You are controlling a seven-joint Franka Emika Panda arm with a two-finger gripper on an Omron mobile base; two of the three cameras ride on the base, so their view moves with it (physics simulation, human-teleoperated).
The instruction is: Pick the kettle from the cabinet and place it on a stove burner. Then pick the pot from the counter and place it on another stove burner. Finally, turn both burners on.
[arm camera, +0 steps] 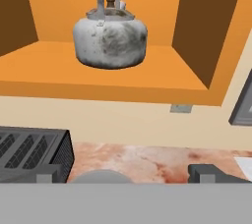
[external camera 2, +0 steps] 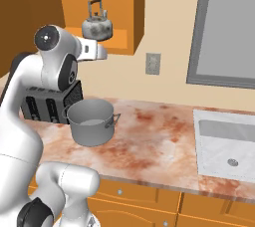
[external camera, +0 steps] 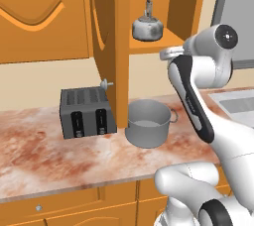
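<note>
The small silver-grey kettle (external camera: 147,27) (external camera 2: 97,27) (arm camera: 110,39) stands upright on the orange shelf of the open wall cabinet (external camera: 163,2) (arm camera: 162,78). My gripper (external camera: 164,54) (external camera 2: 101,52) (arm camera: 128,174) hovers in front of the shelf and a little below the kettle, apart from it. It is open, with its dark fingertips (arm camera: 206,172) spread wide and nothing between them. The wide grey pot (external camera: 148,122) (external camera 2: 91,120) sits on the marbled counter (external camera: 54,155) (external camera 2: 149,146) below the cabinet. The stove burners are out of view.
The cabinet door (external camera: 106,36) hangs open to the left of the kettle. A dark toaster (external camera: 87,112) (external camera 2: 47,104) (arm camera: 29,154) stands beside the pot. A sink (external camera 2: 226,141) lies at the counter's right, with a grey-framed panel (external camera 2: 229,32) and an outlet (external camera 2: 153,63) on the wall.
</note>
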